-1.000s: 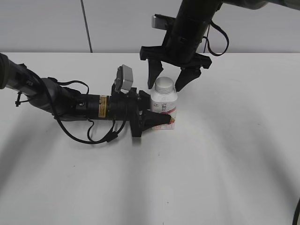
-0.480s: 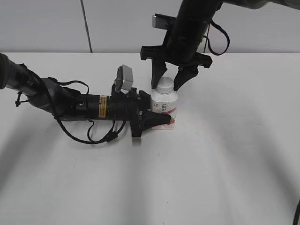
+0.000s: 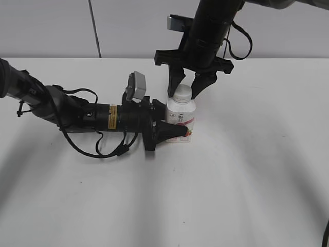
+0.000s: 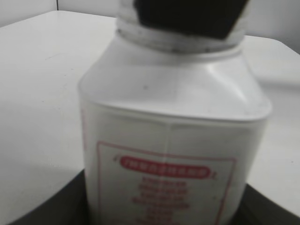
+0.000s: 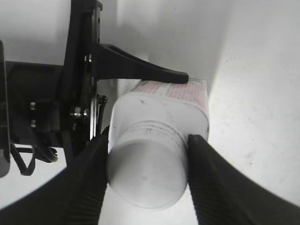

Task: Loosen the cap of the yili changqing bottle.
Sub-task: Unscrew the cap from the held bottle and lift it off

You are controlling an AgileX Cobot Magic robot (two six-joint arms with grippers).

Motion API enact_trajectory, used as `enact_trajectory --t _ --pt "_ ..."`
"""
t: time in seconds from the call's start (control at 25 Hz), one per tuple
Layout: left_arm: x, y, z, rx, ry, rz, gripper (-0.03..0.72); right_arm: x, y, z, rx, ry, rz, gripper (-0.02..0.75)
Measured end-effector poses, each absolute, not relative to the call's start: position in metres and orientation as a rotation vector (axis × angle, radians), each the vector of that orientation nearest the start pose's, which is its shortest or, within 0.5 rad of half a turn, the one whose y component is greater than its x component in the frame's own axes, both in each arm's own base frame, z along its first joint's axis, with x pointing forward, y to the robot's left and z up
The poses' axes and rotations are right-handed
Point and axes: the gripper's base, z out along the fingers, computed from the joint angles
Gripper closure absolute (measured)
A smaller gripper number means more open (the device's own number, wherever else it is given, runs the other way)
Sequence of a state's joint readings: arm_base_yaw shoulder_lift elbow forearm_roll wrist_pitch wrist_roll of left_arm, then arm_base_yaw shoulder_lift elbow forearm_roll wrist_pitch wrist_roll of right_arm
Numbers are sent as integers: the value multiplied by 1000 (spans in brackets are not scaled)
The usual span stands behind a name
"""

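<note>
White table (image 3: 247,180), one item standing on it.
Yili changqing bottle (image 3: 180,119) upright near the far middle; matte surface, soft grey shadows across the near half.

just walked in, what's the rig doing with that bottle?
Two arms are working one yili changqing bottle, which stands upright on the white table. The left tool lies low and clamps the bottle's body from the side. The right tool comes from above, its fingers pressed against opposite sides of the cap. The cap sits on the neck; nothing shows whether it has been loosened.
</note>
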State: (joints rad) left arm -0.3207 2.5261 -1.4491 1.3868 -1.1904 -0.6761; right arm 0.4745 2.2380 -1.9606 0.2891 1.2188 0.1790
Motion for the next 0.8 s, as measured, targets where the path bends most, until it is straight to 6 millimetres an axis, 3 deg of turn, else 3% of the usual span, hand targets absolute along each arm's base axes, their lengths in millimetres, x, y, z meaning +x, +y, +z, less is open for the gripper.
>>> enact_trajectory --t 0.2,0.8 --pt "392 -218 37 1282 1463 -1130 291 407 237 209 -448 3000 477 332" --pt "392 -218 37 1285 1462 -1129 293 406 237 209 -1416 2583 409 337"
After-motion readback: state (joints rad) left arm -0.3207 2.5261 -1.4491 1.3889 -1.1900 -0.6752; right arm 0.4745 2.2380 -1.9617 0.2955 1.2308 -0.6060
